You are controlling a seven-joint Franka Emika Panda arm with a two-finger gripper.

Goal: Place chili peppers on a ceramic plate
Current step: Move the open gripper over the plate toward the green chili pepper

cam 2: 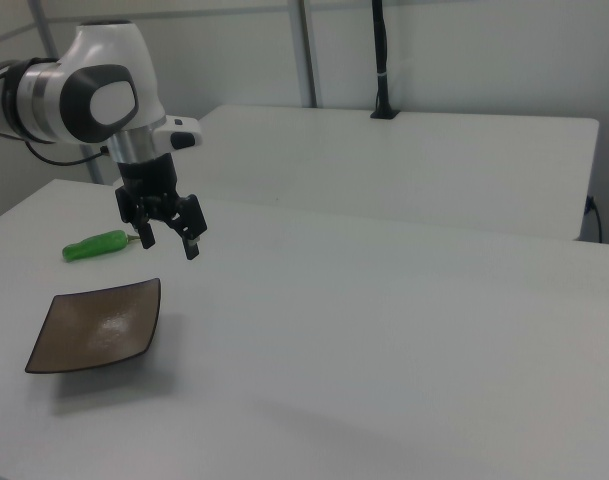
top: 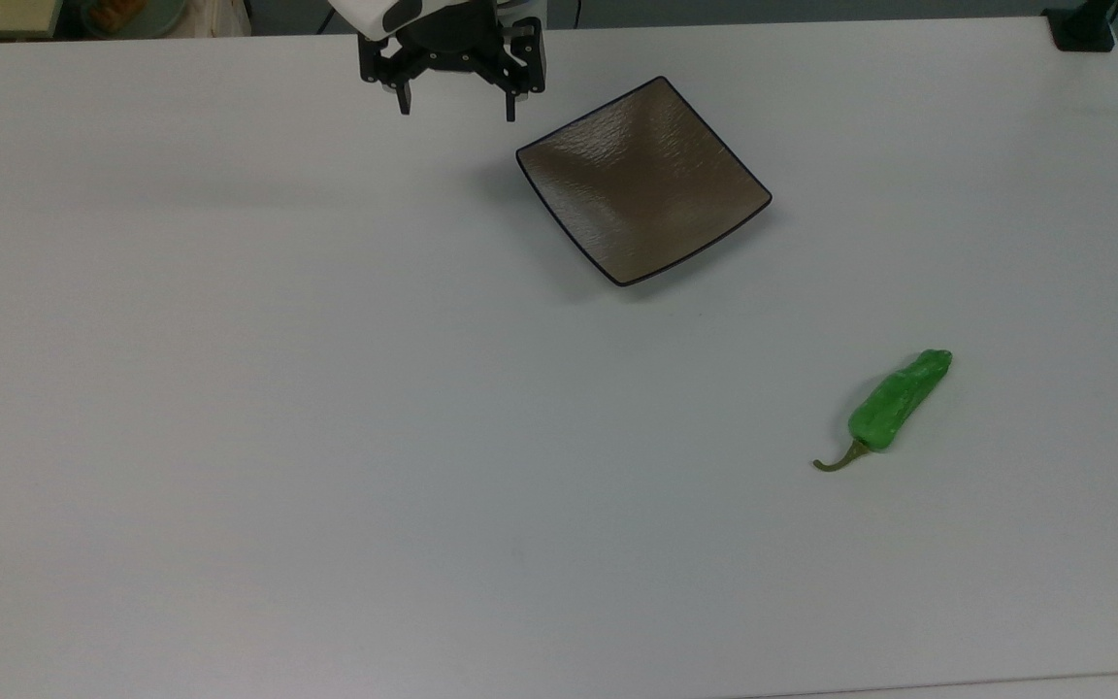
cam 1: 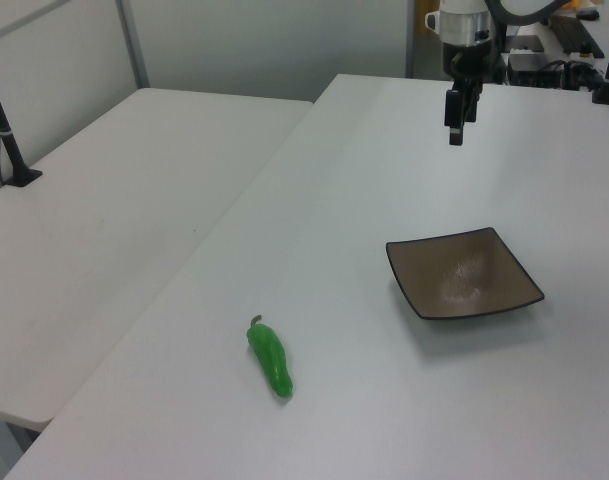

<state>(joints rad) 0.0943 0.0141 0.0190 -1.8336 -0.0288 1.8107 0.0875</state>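
A bright green chili pepper (top: 897, 404) with a thin curved stem lies on the white table at the top view's lower right, also seen as the pepper (cam 1: 270, 359) and the pepper (cam 2: 97, 245). The square brownish-grey ceramic plate (top: 643, 181) with a black rim sits empty near the table's far middle; it appears as the plate (cam 1: 464, 273) and the plate (cam 2: 96, 324). My gripper (top: 457, 105) hangs open above the table, to the top view's left of the plate and far from the pepper, with nothing between its fingers; it is also the gripper (cam 1: 456, 128) and the gripper (cam 2: 169, 242).
The white table (top: 326, 388) is broad. A second white table (cam 1: 134, 200) adjoins it on the left view's left. A black post base (top: 1081, 29) stands at the top view's far right corner.
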